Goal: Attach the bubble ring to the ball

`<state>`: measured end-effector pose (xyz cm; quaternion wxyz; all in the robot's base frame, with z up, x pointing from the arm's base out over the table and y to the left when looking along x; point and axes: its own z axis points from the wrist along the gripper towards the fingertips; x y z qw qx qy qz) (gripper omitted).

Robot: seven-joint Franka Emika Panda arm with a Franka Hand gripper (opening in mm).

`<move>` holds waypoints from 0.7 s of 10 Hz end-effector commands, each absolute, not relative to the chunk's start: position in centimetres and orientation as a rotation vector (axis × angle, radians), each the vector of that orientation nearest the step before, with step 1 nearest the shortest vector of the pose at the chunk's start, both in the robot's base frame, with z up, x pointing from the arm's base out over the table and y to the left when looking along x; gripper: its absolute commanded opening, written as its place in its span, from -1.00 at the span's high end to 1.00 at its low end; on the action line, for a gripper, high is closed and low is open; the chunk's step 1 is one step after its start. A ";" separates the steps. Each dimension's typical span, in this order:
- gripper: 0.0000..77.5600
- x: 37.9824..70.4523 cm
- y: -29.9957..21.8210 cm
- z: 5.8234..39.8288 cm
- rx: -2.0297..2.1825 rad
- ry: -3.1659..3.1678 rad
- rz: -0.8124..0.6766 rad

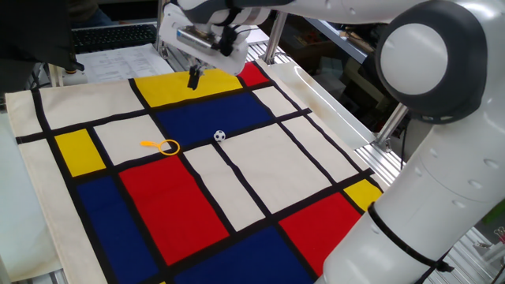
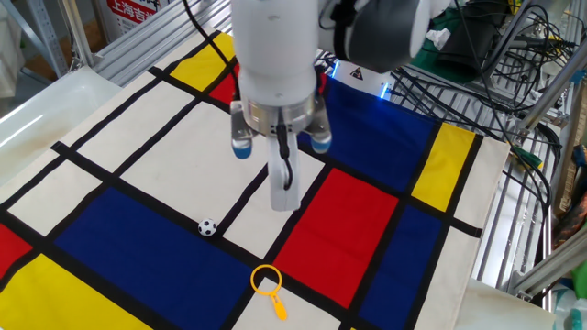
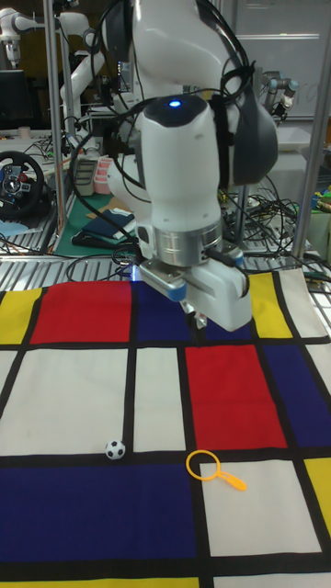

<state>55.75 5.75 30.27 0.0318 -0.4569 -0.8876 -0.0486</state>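
Note:
The bubble ring (image 1: 167,146) lies flat on the patchwork cloth, a yellow hoop with an orange handle pointing away from the ball. It also shows in the other fixed view (image 2: 267,280) and the tall view (image 3: 204,465). The ball (image 1: 219,136), white with black patches, rests on a black stripe about a hand's width from the ring (image 2: 208,227) (image 3: 114,449). My gripper (image 1: 194,79) hangs in the air above the cloth, well apart from both. Its fingers (image 2: 283,192) point down, pressed together, with nothing between them.
The cloth (image 1: 237,189) of red, blue, yellow and white patches covers the table. Aluminium rails (image 1: 394,154) run along its edge. Cables and a metal rack (image 2: 514,82) crowd one side, and a white tray (image 2: 46,101) sits on the other.

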 end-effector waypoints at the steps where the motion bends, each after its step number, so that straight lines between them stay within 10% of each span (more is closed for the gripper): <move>1: 1.00 56.1 7.1 29.4 -1.487 -2.690 -0.145; 7: 1.00 57.5 9.4 27.6 -1.612 -2.624 -0.116</move>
